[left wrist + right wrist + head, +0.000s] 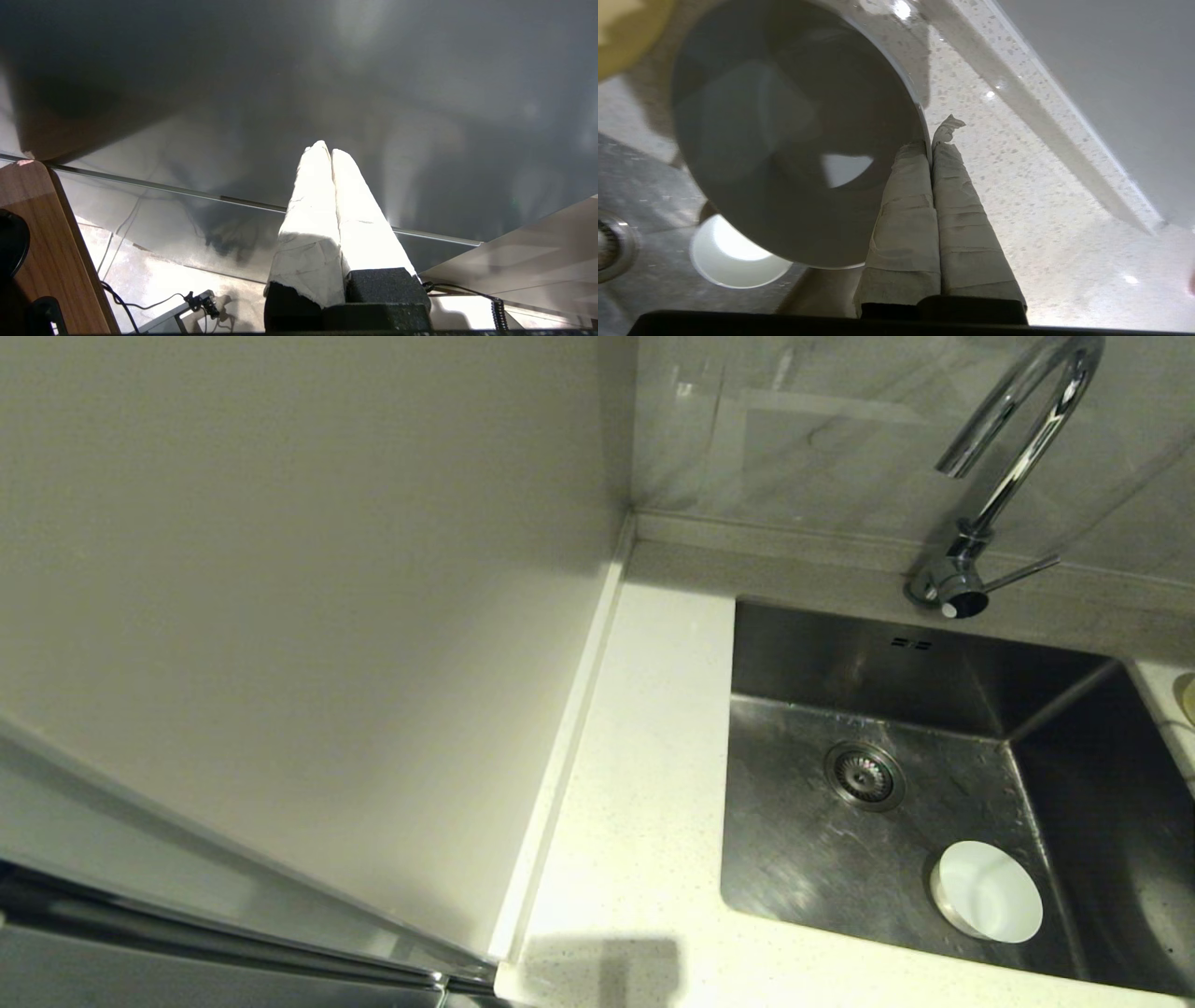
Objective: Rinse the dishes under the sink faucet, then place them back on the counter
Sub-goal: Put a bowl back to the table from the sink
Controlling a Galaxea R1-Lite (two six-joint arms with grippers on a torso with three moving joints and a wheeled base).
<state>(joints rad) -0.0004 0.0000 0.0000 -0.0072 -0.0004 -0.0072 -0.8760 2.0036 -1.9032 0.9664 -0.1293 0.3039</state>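
The right claw (931, 140) is pinching the rim of a pale bluish-white shallow round bowl (784, 140) above the speckled white desk (1017, 196), seemingly about to set it down level, while a white bowl (987, 891) is waiting at five o'clock in the steel sink (803, 859).

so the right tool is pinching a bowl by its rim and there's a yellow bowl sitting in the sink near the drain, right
Not quite. The bowl in the sink near the drain strainer is the white bowl, as the head view shows. The rest holds: in the right wrist view the right tool pinches a bowl by its rim.
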